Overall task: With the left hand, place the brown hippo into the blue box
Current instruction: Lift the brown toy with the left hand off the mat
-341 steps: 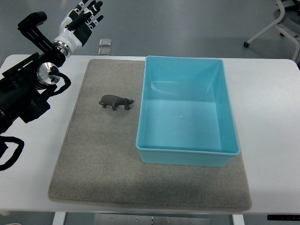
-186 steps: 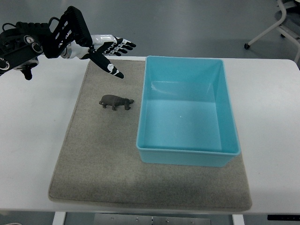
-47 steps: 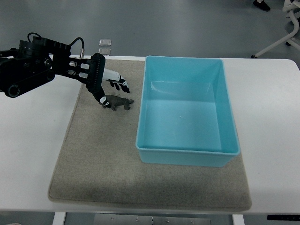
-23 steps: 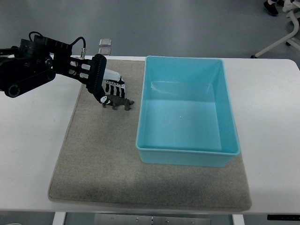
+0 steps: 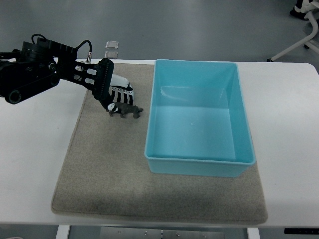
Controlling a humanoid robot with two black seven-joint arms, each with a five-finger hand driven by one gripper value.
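Top view, blue box (image 5: 199, 159) empty, brown hippo (image 5: 127, 111) outside

The brown hippo (image 5: 127, 110) was found standing upright on the grey mat (image 5: 99, 169), just left of the empty, open-topped blue box (image 5: 199, 167).
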